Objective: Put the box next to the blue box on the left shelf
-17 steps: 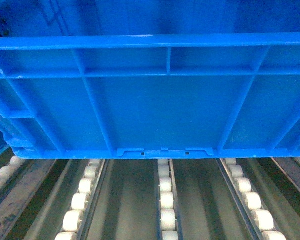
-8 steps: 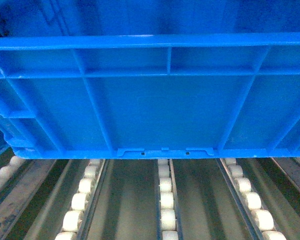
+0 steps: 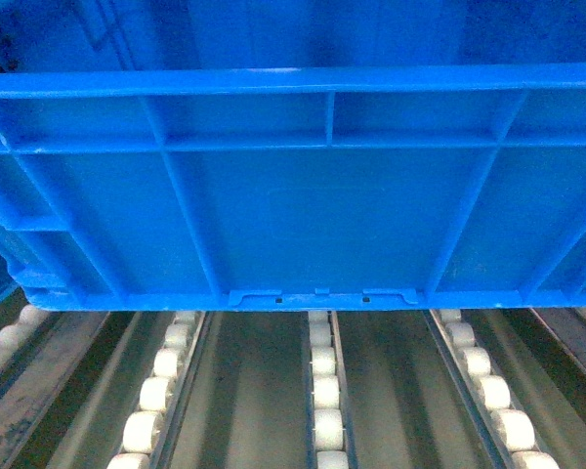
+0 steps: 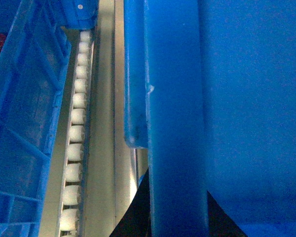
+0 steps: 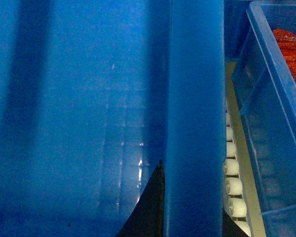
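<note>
Filling most of the head view, the box [image 3: 303,195] shows its ribbed blue side, with the thick rim band on top and two small slots along the bottom edge. No claw shows in this view. Under the box run the grey rails and white rollers of the left shelf [image 3: 324,391], and that part of the rack nearer the camera is bare. I cannot tell if the box bottom touches the rollers or hangs just above them.

From the left wrist, the left claw [image 4: 177,212] sits at the bottom of the picture. Its two dark fingers [image 4: 135,212] stand on each side of the box rim, one outside and one inside, so it is clamped on the box wall. The rim runs straight up and away from the claw. Left of the claw lies a strip of rollers, and past that stands a second blue box [image 4: 24,123], close but not touching the held box.

From the right wrist, the right claw [image 5: 190,212] grips the other rim the same way, with a dark finger [image 5: 150,207] on the inner side. Just right of the claw are more rollers, then another blue crate [image 5: 271,113] with something red inside. The gap there is narrow.
</note>
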Controlling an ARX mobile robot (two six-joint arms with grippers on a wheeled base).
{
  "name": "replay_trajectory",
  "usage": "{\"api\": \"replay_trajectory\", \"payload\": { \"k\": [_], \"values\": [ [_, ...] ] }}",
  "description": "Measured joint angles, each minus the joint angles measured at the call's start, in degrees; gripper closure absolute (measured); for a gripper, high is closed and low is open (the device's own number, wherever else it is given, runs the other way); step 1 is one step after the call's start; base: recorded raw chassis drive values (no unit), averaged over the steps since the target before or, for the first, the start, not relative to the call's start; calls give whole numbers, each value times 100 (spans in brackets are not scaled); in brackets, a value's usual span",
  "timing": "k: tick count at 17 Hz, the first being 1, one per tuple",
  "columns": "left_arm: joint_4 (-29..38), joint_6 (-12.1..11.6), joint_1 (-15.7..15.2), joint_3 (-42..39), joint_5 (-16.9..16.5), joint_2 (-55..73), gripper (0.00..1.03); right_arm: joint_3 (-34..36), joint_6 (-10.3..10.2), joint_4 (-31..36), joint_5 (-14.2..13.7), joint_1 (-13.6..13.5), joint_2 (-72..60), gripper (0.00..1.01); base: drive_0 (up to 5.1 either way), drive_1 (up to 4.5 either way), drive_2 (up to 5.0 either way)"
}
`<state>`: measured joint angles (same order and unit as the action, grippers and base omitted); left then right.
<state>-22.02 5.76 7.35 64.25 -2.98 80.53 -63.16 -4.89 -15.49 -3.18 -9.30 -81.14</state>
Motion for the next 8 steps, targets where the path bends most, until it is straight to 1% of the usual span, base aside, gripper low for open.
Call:
{"api": "replay_trajectory", "payload": {
  "k": [3,4,5,6,7,8],
  "values": [
    [-2,0,0,0,0,0,98,0,0,0,0,0,0,94,0,0,0],
    [662,-94,55,-256,245,-59,98,0,-24,0,0,0,0,94,0,0,0],
    [2100,-197,275,-1045,780,-186,98,11,13,203,-96,35,-15,94,0,0,0],
    [2601,-173,356,-1123,894,-184,98,323,20,1034,-531,-17,66,94,0,0,0],
    [2756,-297,369,-1104,922,-184,98,483,-92,1285,-667,-68,114,94,0,0,0],
    [2610,-356,372,-1043,925,-232,98,468,-184,1187,-636,-83,144,94,0,0,0]
  ]
}}
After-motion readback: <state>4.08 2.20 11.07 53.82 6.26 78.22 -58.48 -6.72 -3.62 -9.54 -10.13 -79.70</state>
